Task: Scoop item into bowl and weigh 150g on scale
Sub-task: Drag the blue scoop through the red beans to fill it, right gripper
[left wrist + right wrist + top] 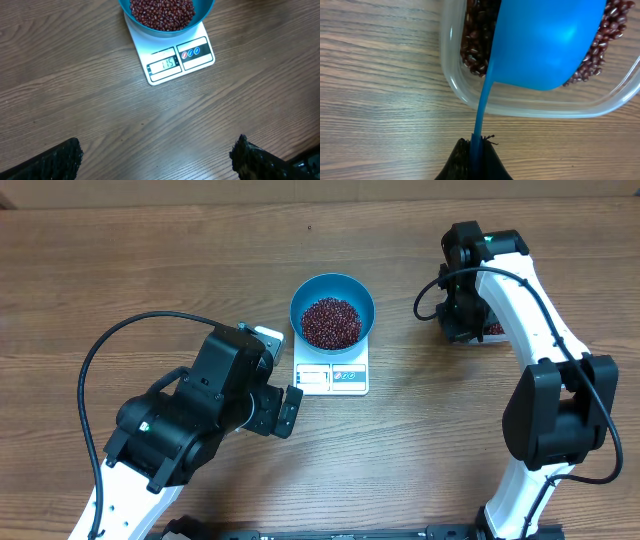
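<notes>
**A:** Beans (331, 322) status?

**B:** Decent heap was in the bowl (297, 308), and the bowl sat on the scale (332, 378) mid-counter (150, 260). Display (164, 64) looked like 115, though the digits were small. By my read that was short of 150.

**A:** So more scooping was due?

**B:** I'd judge yes, a small top-up and then a recheck. The scoop (545, 45) was over the clear tub (451, 85), right above the stock beans. Its rounded back faced the wrist camera, so I couldn't tell whether it was loaded.

**A:** Jaws?

**B:** Right gripper (476, 147): jaws clenched on the scoop's thin handle. Left gripper (159, 157): jaws spread wide, holding and touching nothing, hovering over bare counter near the scale's front edge.
</notes>
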{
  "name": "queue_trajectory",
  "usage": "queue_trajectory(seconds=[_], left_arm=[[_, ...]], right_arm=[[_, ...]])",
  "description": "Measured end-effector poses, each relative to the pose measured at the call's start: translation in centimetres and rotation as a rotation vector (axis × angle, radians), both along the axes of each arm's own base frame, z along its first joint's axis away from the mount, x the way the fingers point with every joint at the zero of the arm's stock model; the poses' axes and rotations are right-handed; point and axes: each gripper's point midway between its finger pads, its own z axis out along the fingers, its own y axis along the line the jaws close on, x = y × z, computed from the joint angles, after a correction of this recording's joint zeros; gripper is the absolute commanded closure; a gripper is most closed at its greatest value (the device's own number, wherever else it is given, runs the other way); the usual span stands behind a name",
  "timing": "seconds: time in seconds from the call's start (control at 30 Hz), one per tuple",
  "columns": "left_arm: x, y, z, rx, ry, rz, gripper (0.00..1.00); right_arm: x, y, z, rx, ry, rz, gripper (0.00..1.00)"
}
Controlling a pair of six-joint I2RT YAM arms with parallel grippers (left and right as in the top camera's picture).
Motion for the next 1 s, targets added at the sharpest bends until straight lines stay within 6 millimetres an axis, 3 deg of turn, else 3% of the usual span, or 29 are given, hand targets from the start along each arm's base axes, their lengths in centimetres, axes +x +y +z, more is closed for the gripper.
queue_trajectory(seconds=[0.3,1.0], left_arm=[[0.0,0.0,0.0,0.0,0.0,0.0,0.01],[0.0,0.0,0.0,0.0,0.0,0.0,0.01]], right_arm=[[0.3,0.6,0.4,0.056,-0.011,-0.034,0.96],[0.9,-0.5,0.8,0.301,-0.024,-0.192,0.96]])
